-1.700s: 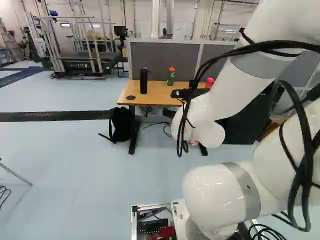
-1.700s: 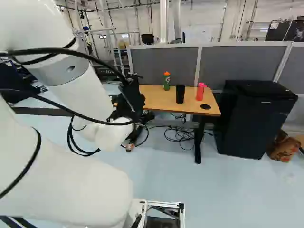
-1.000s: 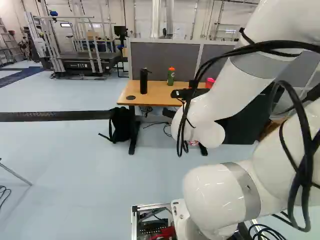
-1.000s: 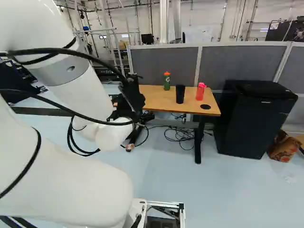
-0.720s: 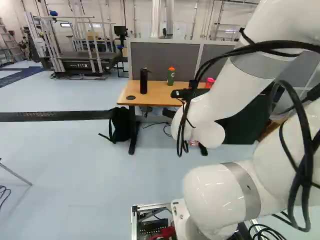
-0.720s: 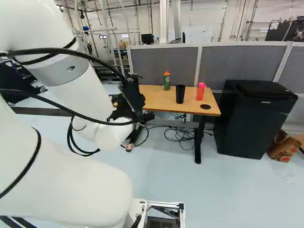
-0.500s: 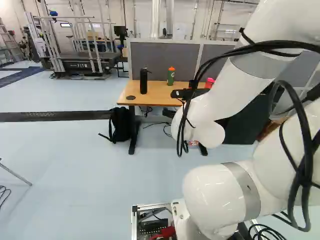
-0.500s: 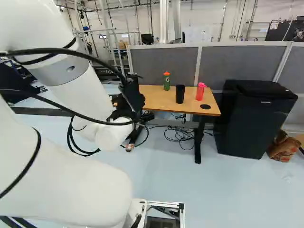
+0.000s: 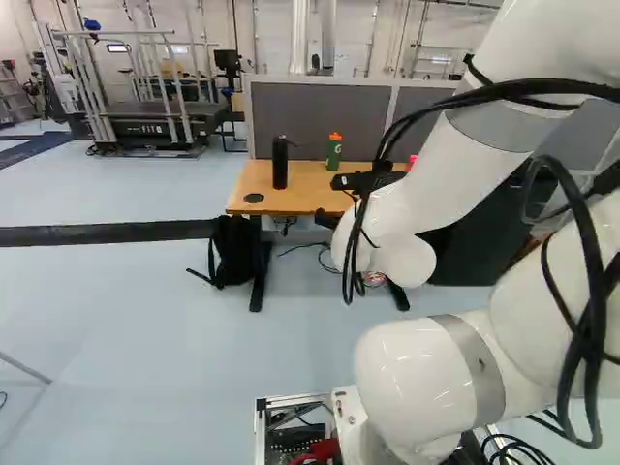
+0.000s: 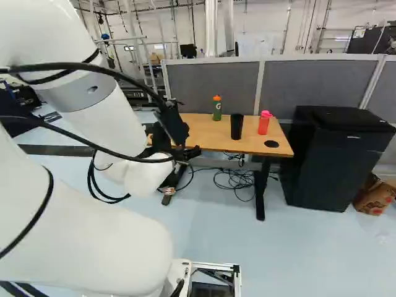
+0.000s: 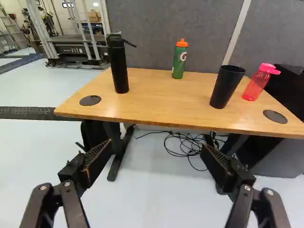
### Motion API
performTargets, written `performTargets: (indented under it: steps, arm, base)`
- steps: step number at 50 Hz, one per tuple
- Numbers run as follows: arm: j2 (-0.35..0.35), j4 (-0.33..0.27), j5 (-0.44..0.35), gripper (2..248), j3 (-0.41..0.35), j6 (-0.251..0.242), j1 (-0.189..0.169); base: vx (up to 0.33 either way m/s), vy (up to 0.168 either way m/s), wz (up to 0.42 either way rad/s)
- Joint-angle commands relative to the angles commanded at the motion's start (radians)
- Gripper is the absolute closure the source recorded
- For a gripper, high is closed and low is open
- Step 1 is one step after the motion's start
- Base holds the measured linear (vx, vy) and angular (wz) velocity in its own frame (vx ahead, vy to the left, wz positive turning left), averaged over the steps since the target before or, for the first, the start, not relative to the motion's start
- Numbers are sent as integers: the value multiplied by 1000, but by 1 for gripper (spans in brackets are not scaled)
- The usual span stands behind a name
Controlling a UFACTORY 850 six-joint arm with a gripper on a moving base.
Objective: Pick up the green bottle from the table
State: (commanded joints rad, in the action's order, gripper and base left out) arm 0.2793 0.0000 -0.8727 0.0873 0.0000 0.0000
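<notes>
Four drinking vessels stand upright on the wooden table (image 11: 152, 102). The green bottle (image 11: 179, 61), orange-capped, is near the table's far edge, between the black bottle (image 11: 118, 66) toward one end and the black cup (image 11: 225, 89) toward the other. The red bottle (image 11: 256, 85) is just beyond that cup, nearer the table's end. On the robot's side of the table, the gripper (image 10: 174, 148) has its two fingers spread wide, with nothing in its grasp. Cables (image 10: 236, 180) lie on the floor under the table; a grey partition (image 10: 213, 86) stands behind it.
</notes>
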Motion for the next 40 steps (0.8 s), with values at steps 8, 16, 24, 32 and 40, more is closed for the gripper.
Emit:
performTargets:
  steps: [8,16,24,32,40]
  arm:
    - [0,0,0,3,0,0,0]
    - [0,0,0,3,0,0,0]
    - [0,0,0,3,0,0,0]
    - [0,0,0,3,0,0,0]
    - [0,0,0,3,0,0,0]
  base:
    - [208,115,-147]
    - [205,104,-206]
    - [203,104,-207]
    - [202,99,-210]
    - [199,64,-212]
